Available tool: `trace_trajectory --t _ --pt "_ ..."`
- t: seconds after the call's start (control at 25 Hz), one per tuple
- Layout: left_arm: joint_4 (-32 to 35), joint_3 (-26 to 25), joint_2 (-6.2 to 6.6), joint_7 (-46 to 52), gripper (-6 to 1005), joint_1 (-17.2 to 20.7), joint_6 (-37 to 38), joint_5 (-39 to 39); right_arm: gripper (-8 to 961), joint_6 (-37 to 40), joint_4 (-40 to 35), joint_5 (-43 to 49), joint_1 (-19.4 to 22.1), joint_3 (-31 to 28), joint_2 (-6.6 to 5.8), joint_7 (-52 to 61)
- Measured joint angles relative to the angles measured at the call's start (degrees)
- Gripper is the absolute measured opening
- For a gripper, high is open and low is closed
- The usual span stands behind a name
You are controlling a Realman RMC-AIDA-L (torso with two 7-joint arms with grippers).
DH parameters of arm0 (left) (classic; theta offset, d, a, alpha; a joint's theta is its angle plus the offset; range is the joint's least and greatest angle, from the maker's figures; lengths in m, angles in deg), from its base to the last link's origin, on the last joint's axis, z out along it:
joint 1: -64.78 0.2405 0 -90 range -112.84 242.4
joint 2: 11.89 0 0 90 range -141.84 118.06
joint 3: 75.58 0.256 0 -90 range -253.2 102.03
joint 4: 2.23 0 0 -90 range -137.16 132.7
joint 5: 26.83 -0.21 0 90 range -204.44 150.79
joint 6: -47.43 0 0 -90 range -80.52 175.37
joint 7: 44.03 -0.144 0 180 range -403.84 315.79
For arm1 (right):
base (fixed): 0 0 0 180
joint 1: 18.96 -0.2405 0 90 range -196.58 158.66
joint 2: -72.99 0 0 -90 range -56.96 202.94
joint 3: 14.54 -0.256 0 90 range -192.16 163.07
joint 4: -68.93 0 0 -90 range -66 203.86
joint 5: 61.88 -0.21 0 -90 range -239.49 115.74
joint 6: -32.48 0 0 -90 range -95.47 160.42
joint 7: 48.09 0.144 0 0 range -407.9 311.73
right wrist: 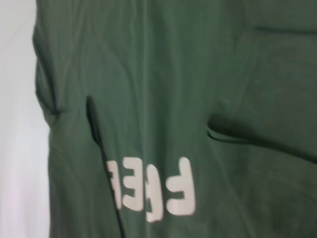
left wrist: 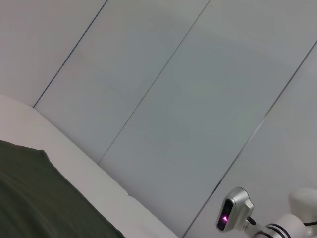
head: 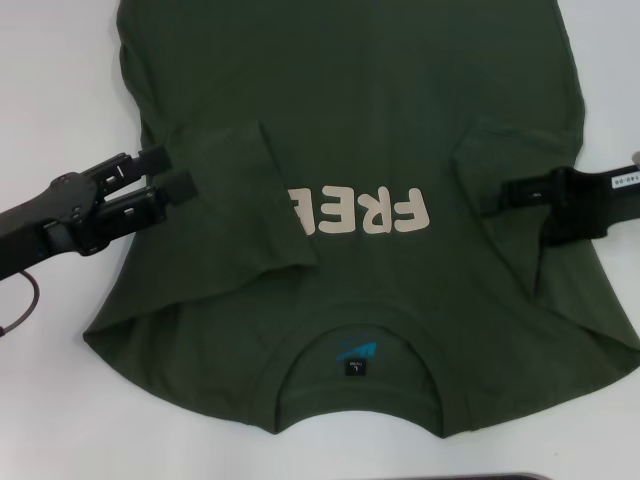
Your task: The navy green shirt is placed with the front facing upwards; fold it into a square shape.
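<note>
The navy green shirt (head: 340, 120) lies flat on the white table (head: 50, 100), front up, with its collar (head: 358, 400) and teal label (head: 357, 352) on the side nearest me. Both short sleeves are folded inward: the left sleeve (head: 235, 200) covers the end of the cream lettering (head: 365, 212), and the right sleeve (head: 500, 160) lies beside its start. My left gripper (head: 175, 172) is open at the shirt's left edge, by the folded sleeve. My right gripper (head: 510, 193) hovers over the right sleeve fold. The right wrist view shows the shirt (right wrist: 163, 89) and lettering (right wrist: 153, 191).
A thin cable (head: 20, 310) loops beside the left arm. A dark strip (head: 500, 476) shows at the table's near edge. The left wrist view shows the shirt's corner (left wrist: 39, 198), grey wall panels and a silver device (left wrist: 233, 213) with a pink light.
</note>
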Motion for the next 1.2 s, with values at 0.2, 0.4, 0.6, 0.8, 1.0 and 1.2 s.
trace_trajectory --t 0.2,0.4,0.6,0.8,1.0,1.2 --pt "0.0 0.0 0.00 0.0 841 -0.1 -0.1 0.0 881 0.1 0.0 -4.6 -0.2 0.4 1.02 -2.7" --pt "0.0 0.0 -0.01 0.0 840 -0.3 -0.1 0.0 881 2.3 0.0 -5.6 -2.0 0.8 2.59 -5.9" --pt "0.0 0.0 -0.01 0.0 841 -0.7 -0.2 0.0 880 7.2 -0.8 -5.2 -3.7 2.7 2.61 -7.4" --pt "0.0 0.0 0.12 0.5 840 -0.7 0.1 0.0 880 7.8 -8.3 -7.3 -0.5 0.5 1.63 -14.8" --pt "-0.5 0.2 1.53 1.7 841 -0.8 1.5 0.1 884 10.0 -19.8 -19.1 7.3 -1.7 4.69 -45.1" --pt "-0.2 0.6 3.83 1.9 841 -1.0 5.4 -0.3 889 12.0 -26.0 -35.0 15.7 -4.2 9.16 -66.4"
